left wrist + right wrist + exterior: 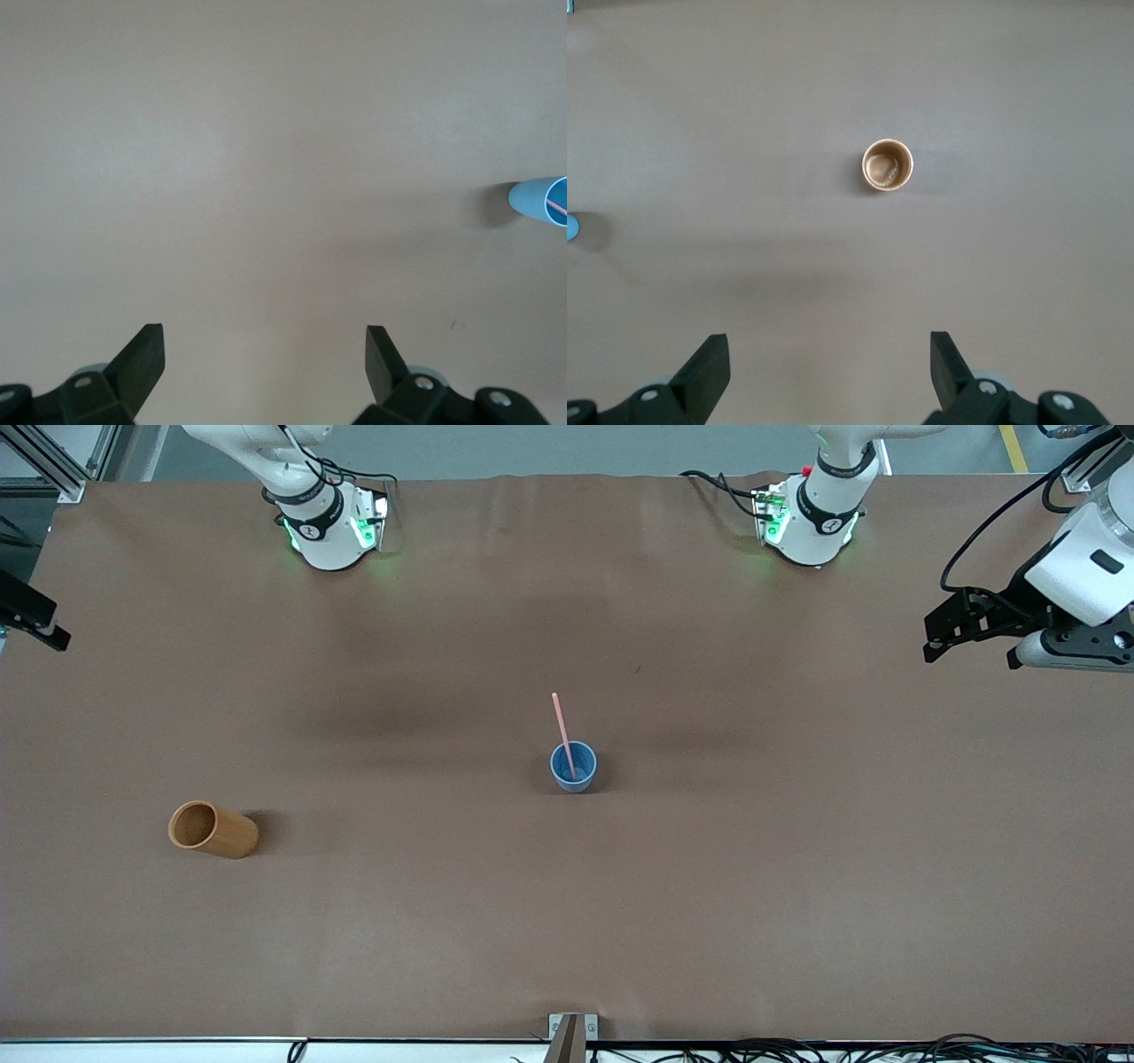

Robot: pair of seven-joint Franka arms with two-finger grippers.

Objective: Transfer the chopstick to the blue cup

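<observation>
The blue cup (pixel 586 772) stands upright near the middle of the table. The pink chopstick (pixel 562 730) stands in it, leaning toward the robots' bases, with its upper end well above the rim. In the left wrist view the blue cup (pixel 534 198) shows at the edge with the chopstick (pixel 557 206) across its mouth. My left gripper (pixel 969 652) hangs open and empty over the left arm's end of the table, far from the cup; its fingers (pixel 142 359) frame bare table. My right gripper (pixel 40 624) is open and empty at the right arm's end, partly out of view.
An orange-brown cylindrical cup (pixel 213 830) stands upright toward the right arm's end, nearer the front camera than the blue cup; it looks empty in the right wrist view (pixel 887 166). A metal bracket (pixel 572 1032) sits at the table's front edge.
</observation>
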